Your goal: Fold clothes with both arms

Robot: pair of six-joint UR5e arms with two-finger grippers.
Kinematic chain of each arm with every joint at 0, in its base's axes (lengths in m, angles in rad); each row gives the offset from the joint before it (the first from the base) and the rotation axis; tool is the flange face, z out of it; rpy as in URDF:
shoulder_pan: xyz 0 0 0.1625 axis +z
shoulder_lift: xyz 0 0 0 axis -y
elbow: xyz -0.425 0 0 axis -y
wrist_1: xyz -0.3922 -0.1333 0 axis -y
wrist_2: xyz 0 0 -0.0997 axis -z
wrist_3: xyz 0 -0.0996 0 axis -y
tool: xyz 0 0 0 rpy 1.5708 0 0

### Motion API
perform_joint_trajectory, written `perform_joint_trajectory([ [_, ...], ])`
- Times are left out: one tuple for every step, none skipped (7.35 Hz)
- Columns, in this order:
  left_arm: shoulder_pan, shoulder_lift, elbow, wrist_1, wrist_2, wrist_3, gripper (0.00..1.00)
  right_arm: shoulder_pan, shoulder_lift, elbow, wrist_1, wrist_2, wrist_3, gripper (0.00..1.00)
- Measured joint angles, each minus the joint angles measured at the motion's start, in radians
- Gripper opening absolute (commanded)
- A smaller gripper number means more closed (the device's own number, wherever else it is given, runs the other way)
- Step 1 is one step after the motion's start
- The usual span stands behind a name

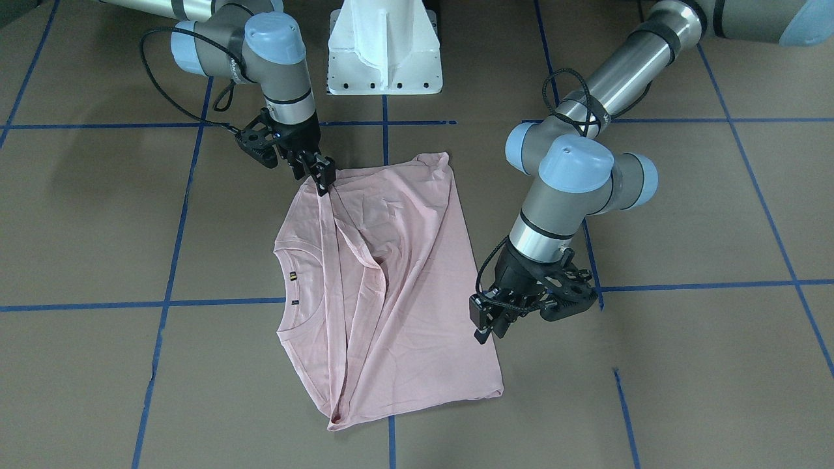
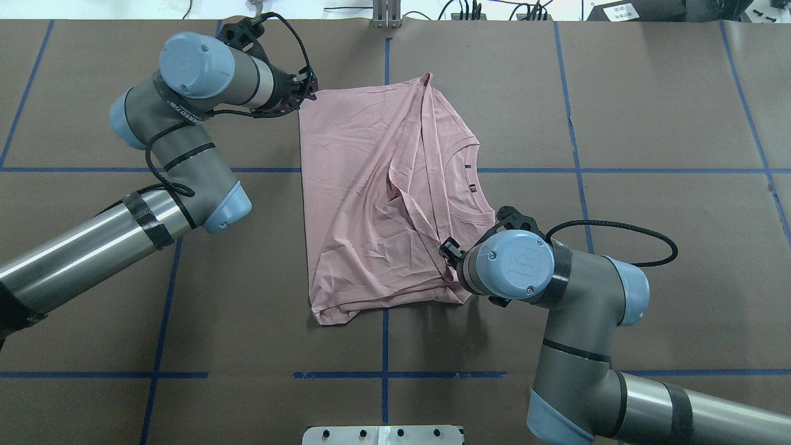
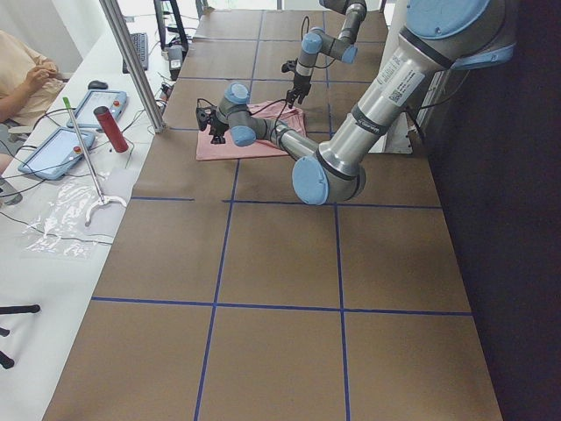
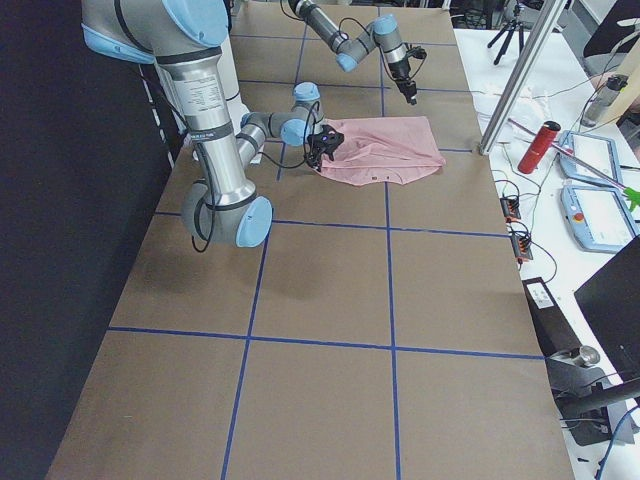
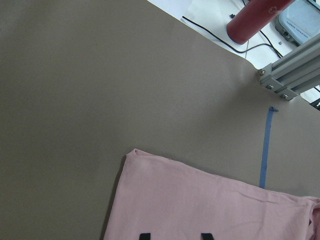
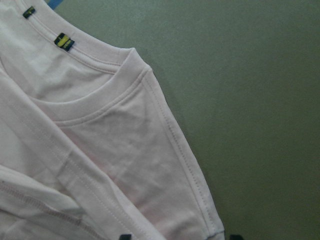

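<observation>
**Pink T-shirt (image 1: 404, 293) lies half folded, both grippers poised at its edges**

Pink cloth sits flat in the middle of the brown table (image 1: 684, 215), neck towards the robot's right and hem towards its left. One side is already turned in, leaving a long diagonal ridge and loose creases down the middle.

The right gripper (image 1: 322, 181) stands low at the shoulder corner nearest the robot. In its wrist view its fingertips (image 6: 125, 237) are well apart, one over the cloth and one over bare table, with the shirt's edge between them, not yet gripped. The left gripper (image 1: 485, 329) hangs over the hem side near the far corner. Its fingertips (image 5: 145, 237) show a narrower gap over flat cloth, also holding nothing.

This looks like thin jersey: light, limp and quick to sag or bunch. It should slide easily over the paper and will likely drag the loose fold if pulled from one point only. The firmest holds are probably the stitched edges, meaning the hem corner and the shoulder seam beside the ribbed neck (image 6: 90, 102). A pinch there should catch every layer, and lifting both ends together would keep the cloth taut.
</observation>
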Motion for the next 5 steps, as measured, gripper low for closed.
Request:
perform_joint_trajectory([
  [0.000,0.000,0.000,0.000,0.000,-0.004,0.45,0.001,0.008,-0.010,0.000,0.004,0.000,0.71],
  [0.000,-0.001,-0.001,0.000,0.000,-0.008,0.45,0.001,0.011,-0.014,-0.001,0.007,-0.001,0.71],
  [0.000,-0.001,-0.003,0.000,0.000,-0.012,0.45,0.001,0.010,-0.015,-0.005,0.009,-0.002,0.70],
  [0.000,-0.001,-0.005,0.001,0.000,-0.016,0.45,0.001,0.008,-0.015,-0.008,0.011,-0.002,0.70],
  [0.000,-0.002,-0.008,0.001,0.000,-0.018,0.45,-0.001,0.006,-0.014,-0.010,0.012,-0.001,0.66],
])
